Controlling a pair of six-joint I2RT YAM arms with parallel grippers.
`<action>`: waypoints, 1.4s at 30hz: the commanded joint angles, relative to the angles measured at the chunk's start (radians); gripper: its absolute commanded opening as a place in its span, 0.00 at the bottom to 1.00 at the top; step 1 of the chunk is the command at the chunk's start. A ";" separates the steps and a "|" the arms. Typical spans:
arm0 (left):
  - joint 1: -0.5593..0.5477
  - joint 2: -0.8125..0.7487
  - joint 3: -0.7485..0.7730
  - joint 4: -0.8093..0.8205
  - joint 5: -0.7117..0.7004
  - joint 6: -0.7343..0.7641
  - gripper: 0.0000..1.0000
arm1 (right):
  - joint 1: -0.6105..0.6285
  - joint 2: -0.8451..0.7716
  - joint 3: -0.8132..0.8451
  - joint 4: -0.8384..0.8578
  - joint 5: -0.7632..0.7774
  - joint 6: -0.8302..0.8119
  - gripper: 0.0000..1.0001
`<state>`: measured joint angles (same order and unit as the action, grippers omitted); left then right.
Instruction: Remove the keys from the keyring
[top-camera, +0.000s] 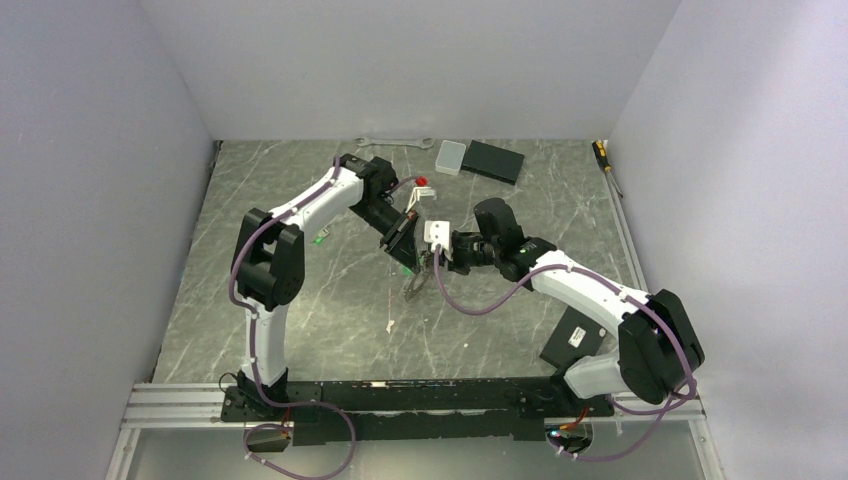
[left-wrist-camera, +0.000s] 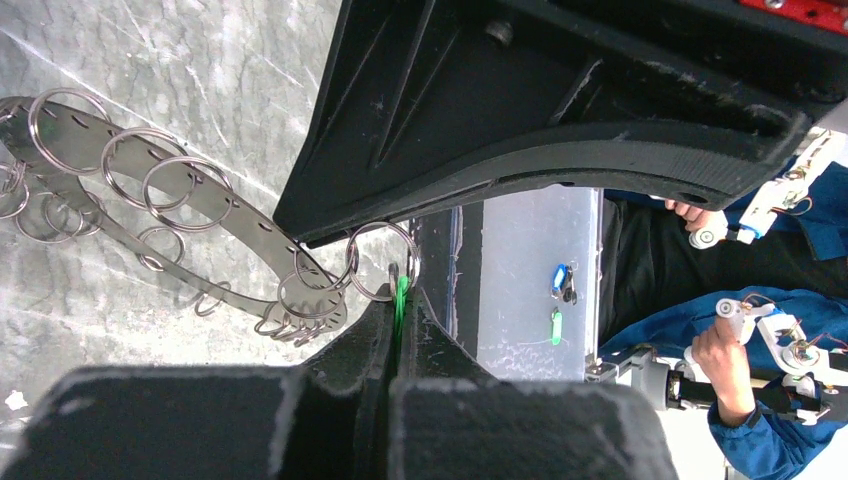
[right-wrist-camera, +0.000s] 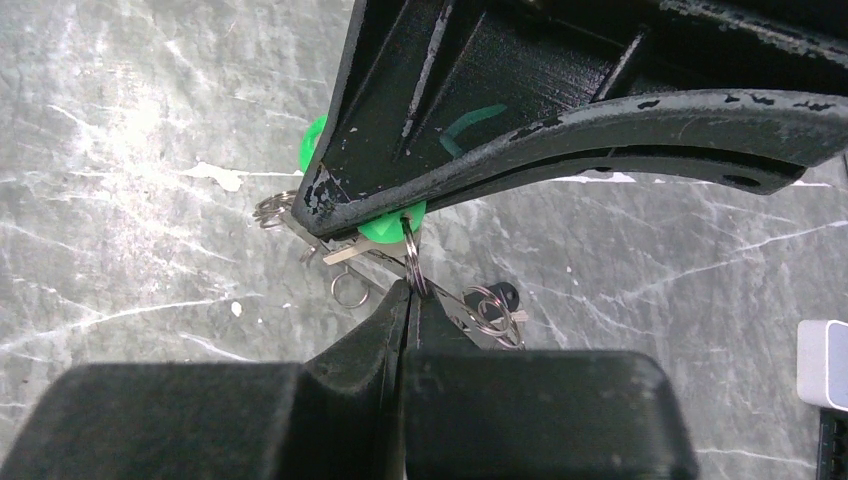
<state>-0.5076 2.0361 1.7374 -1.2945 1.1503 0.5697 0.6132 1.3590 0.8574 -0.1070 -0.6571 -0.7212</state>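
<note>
- The left gripper (top-camera: 403, 236) and right gripper (top-camera: 437, 243) meet above the table (top-camera: 300, 330), with the keyring (left-wrist-camera: 195, 195) dangling between them.
- The left jaws pinch a green key (left-wrist-camera: 401, 300); the right jaws clamp the keyring beside it.
- Step in hand, as I judge it: freeing this key. Next it needs twisting along its ring's coil.

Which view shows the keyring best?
Left wrist: the keyring arcs across the frame, its metal strip and small rings sharp and mostly unobstructed. Right wrist shows only a short stretch, largely hidden. Top view shows just a tiny grey loop, no detail.
</note>
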 joint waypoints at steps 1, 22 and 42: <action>-0.012 -0.084 0.029 -0.009 0.079 -0.001 0.00 | 0.005 -0.013 0.021 -0.018 -0.023 0.049 0.00; -0.006 -0.009 0.292 -0.207 -0.297 0.222 0.00 | -0.222 -0.120 0.079 -0.122 -0.268 0.180 0.44; -0.087 -0.244 0.104 -0.055 -0.541 0.645 0.00 | -0.368 -0.086 0.055 0.114 -0.491 0.454 0.41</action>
<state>-0.5716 1.9007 1.8835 -1.4265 0.6140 1.0840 0.2371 1.2720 0.9348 -0.1413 -1.0584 -0.3588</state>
